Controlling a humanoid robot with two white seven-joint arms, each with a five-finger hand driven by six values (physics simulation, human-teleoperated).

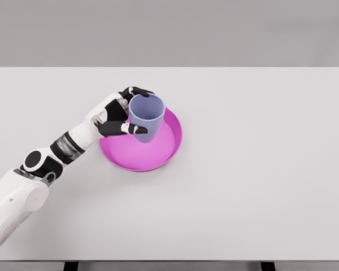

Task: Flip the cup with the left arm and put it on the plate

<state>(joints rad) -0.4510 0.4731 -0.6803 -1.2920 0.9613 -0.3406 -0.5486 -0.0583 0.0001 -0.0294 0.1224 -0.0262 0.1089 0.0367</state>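
Left hand (120,116), black-and-white, five-fingered, its fingers wrapped around the side wall of the pale blue-grey tapered cup (147,117). The cup stands mouth-up over the far part of the round, shallow magenta plate (172,148); whether its base touches the plate cannot be told. To finish well, the cup should probably be lowered upright until the base seats flat, then the fingers eased off sideways without tipping it. Cup and plate appear smooth and matte, like plastic; the white table (260,186) is flat and plain.
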